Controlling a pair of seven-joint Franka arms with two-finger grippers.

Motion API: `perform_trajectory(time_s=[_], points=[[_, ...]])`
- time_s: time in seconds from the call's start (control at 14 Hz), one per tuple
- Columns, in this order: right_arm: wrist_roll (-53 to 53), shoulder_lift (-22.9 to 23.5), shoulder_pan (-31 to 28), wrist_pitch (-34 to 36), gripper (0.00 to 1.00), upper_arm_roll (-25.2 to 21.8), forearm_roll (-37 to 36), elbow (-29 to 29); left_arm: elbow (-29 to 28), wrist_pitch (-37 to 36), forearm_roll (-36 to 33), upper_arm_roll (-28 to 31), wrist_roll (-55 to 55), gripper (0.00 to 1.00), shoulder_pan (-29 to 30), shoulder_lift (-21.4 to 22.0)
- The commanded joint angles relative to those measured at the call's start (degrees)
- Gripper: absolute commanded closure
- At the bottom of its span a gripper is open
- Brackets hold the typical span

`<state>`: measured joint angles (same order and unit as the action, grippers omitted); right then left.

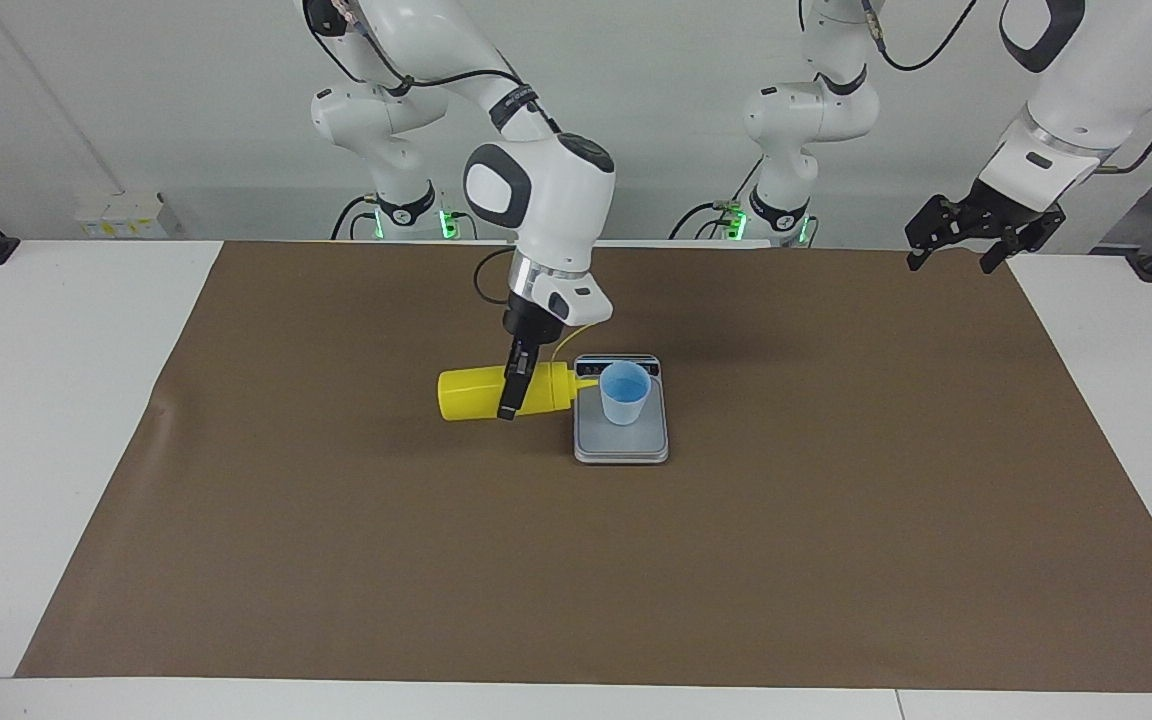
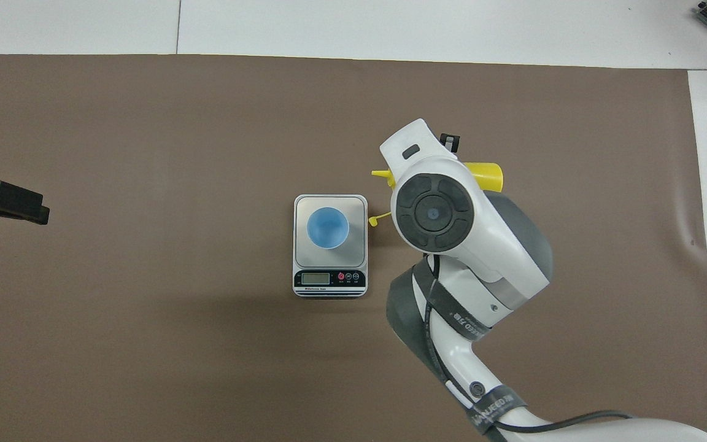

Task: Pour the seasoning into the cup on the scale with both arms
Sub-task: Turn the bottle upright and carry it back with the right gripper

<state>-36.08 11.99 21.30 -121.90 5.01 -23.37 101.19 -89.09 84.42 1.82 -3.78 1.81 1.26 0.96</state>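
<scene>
Bottle level, nozzle short of the cup

My right gripper (image 1: 509, 398) grips the seasoning (image 1: 476, 393) sideways beside the scale (image 1: 621, 440); cup (image 1: 624, 392) lies nozzle-ward; left gripper (image 1: 966, 240) waits wide

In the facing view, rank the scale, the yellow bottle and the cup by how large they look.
1. yellow bottle, held sideways in the right gripper, about level with
2. scale; too close to rank firmly
3. cup, clearly smallest
</scene>
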Motion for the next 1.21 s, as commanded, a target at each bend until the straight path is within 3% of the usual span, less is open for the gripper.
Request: perform_trajectory(time_s=[0.0,0.29,0.64,1.14], points=[[-2.23,-3.90,-3.44,-0.88,1.00,0.61,7.52,3.66,-0.47,-0.49,-0.68,-0.27,-0.40,0.00,0.49,0.71],[-17.31,-5.83,-13.10,-2.63,1.00,0.53,28.25,6.73,-0.47,-0.49,-0.68,-0.27,-0.40,0.00,0.49,0.71],[-45.69,-6.01,-23.48,-6.94,1.00,0.53,50.23,9.90,-0.47,-0.49,-0.68,-0.27,-0.40,0.00,0.49,0.71],[-72.53,-5.31,-33.59,-0.98,1.00,0.53,77.84,12.98,-0.47,-0.49,-0.68,-0.27,-0.40,0.00,0.49,0.71]])
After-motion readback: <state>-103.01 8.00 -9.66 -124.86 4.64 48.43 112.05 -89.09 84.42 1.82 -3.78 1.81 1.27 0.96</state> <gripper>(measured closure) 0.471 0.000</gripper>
